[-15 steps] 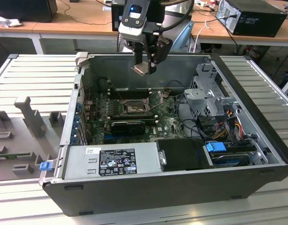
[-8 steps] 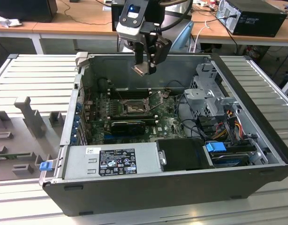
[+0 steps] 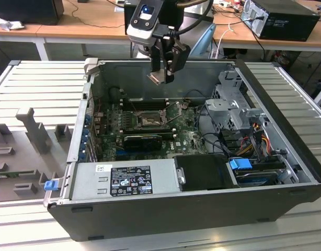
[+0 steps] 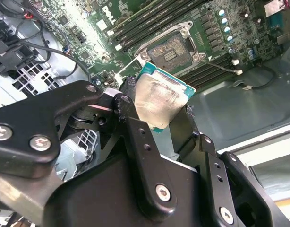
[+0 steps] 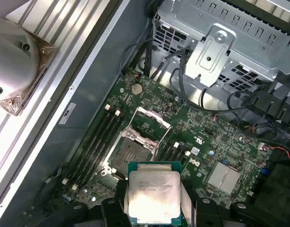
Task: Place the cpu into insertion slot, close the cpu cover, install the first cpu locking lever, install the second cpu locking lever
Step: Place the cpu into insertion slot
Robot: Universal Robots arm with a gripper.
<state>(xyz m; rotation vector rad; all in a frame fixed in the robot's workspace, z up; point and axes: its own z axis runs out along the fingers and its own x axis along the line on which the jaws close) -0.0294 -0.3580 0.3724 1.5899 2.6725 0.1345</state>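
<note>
— Largest entry first?
— The ribbed grey counter (image 3: 35, 78). It carries one open computer case (image 3: 176, 214), laid on its side across the middle of the exterior view so the inside faces up to me.

— Next down?
— Motherboard (image 3: 189, 137), flat on the case floor at the centre of that frame. It is green and crowded, with long memory slots flanking the socket.

— Your own kit?
— My claw (image 3: 163, 77), upper middle of the exterior view, raised well clear of the board. It is clenched on the cpu, one finger on each opposite edge. That leaves both faces of the chip untouched, I judge to spare the contacts.

— The target?
— Insertion slot (image 3: 148, 121), square and black-framed, at the centre of the board, with nothing seated in it. The cpu cover (image 5: 152, 124) is swung open off it on its hinge and sits just beside it, so nothing bars the way down.

— Smallest?
— The cpu (image 4: 161, 101), with a pale metal top and a green rim. It is gripped between my fingers (image 4: 128, 101) in the air, apart from the slot and not seated. The cover is unclosed and the levers are not yet installed.
</note>
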